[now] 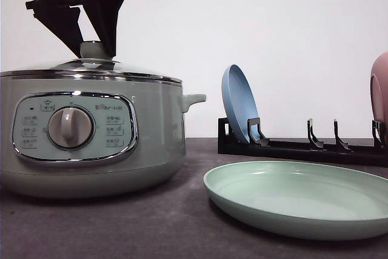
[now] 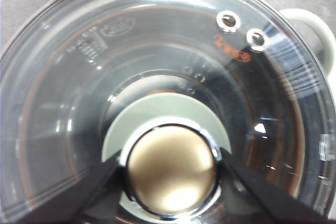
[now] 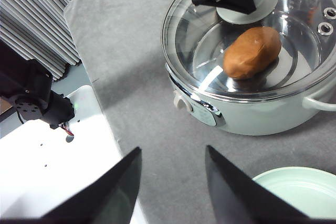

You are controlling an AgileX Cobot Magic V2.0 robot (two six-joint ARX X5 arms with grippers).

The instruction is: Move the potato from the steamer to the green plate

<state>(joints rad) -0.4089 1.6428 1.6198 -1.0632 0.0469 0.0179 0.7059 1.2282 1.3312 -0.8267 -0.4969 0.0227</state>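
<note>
The steamer (image 1: 91, 137) stands at the left with its glass lid (image 1: 91, 68) on. Through the lid, the orange-brown potato (image 3: 252, 52) lies inside the pot (image 3: 247, 111). My left gripper (image 1: 94, 50) comes down from above and is shut on the lid's knob (image 2: 170, 169), one finger pressing each side. The right gripper (image 3: 173, 182) hovers open above the grey mat with nothing between its fingers, short of the steamer. The green plate (image 1: 303, 195) lies flat at the front right, its rim (image 3: 294, 174) beside the right gripper.
Behind the green plate stands a black dish rack (image 1: 303, 147), holding a blue plate (image 1: 239, 104) upright and a pink plate (image 1: 380, 89) at the right edge. The steamer's side handle (image 1: 193, 99) points toward the rack. A white surface (image 3: 47, 166) borders the mat.
</note>
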